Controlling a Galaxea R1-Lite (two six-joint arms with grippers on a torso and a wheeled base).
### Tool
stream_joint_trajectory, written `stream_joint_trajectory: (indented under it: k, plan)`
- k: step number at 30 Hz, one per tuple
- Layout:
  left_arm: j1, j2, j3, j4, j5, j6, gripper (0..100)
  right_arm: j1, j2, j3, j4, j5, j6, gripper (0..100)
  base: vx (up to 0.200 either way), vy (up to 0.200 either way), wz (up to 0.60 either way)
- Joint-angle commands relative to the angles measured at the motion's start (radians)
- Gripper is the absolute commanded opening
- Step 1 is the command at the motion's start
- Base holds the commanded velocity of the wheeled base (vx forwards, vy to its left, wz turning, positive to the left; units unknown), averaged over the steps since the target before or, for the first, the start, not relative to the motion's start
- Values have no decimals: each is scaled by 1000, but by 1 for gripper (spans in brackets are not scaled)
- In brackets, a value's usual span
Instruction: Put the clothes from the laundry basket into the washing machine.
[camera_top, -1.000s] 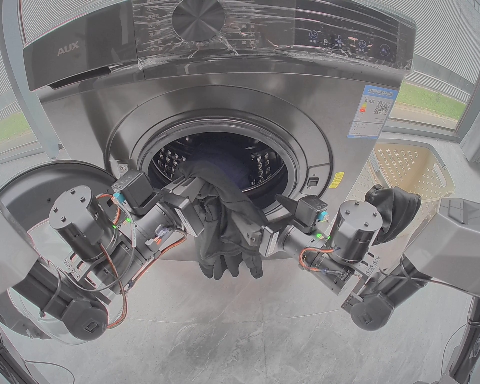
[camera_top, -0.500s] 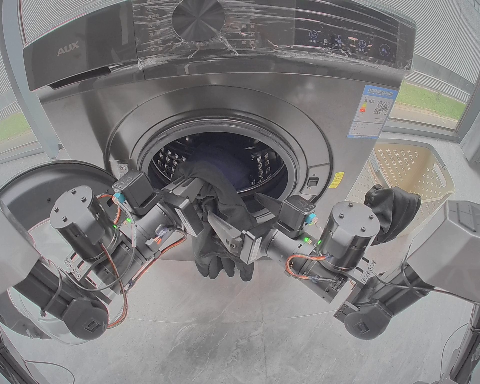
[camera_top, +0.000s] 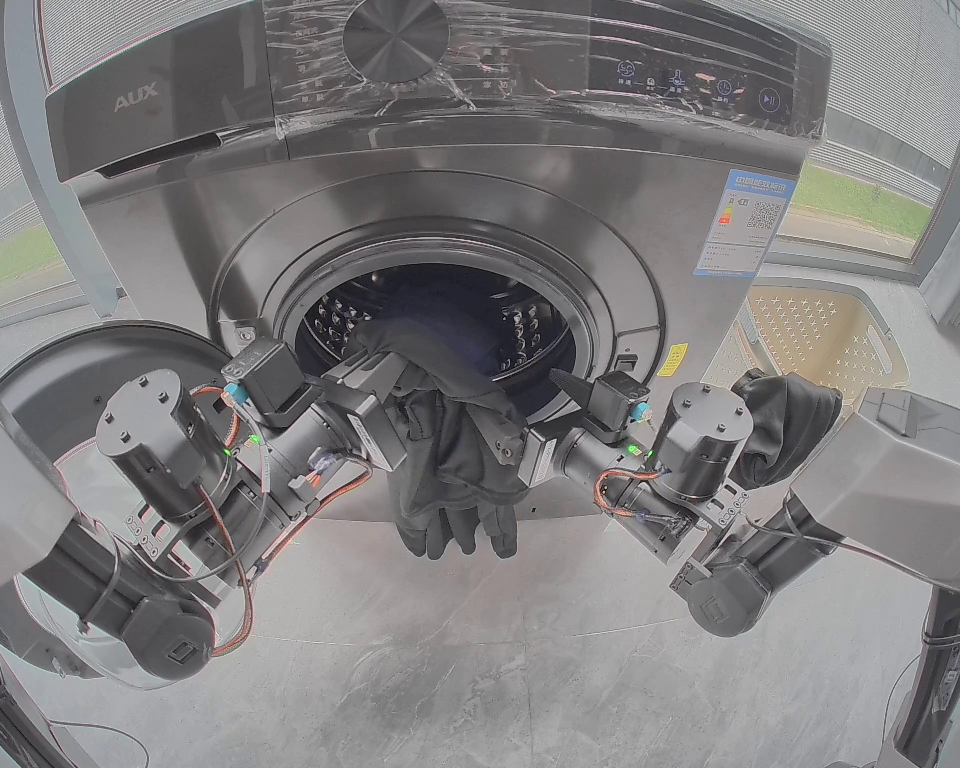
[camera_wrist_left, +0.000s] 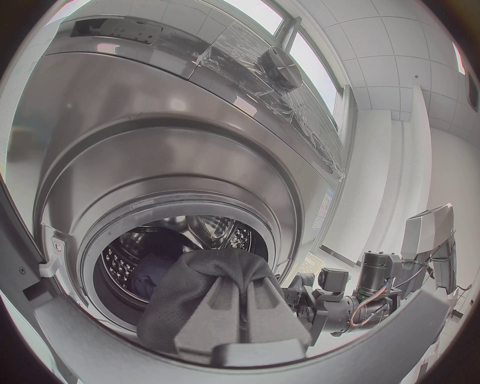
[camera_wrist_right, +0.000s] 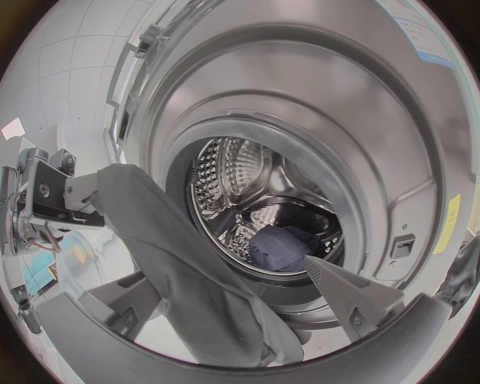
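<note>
A black garment hangs in front of the washing machine's open drum mouth. My left gripper is shut on its upper end, and the cloth drapes over the closed fingers. My right gripper is open just right of it. The garment lies across one finger, and the other finger stands bare and wide apart. A dark blue item lies inside the drum. The beige laundry basket stands at the right, with another black garment over its near rim.
The round machine door stands swung open at the left, behind my left arm. Grey tiled floor spreads below the hanging garment. Windows line the wall behind the basket.
The right arm dipped lower and leftward with its fingers open, then rose back toward the drum mouth under the garment's right side. The left arm kept still with the garment.
</note>
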Motion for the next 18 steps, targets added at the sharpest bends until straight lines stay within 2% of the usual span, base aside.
stream_joint_trajectory:
  k: [1,18]
  plan:
    - [0,-3,0,-1,0,0,0,-3,10,-1,1,0,0,100,0,0,0]
    - [-1,-5,0,-2,0,0,0,11,105,-97,-3,0,-2,100,0,0,0]
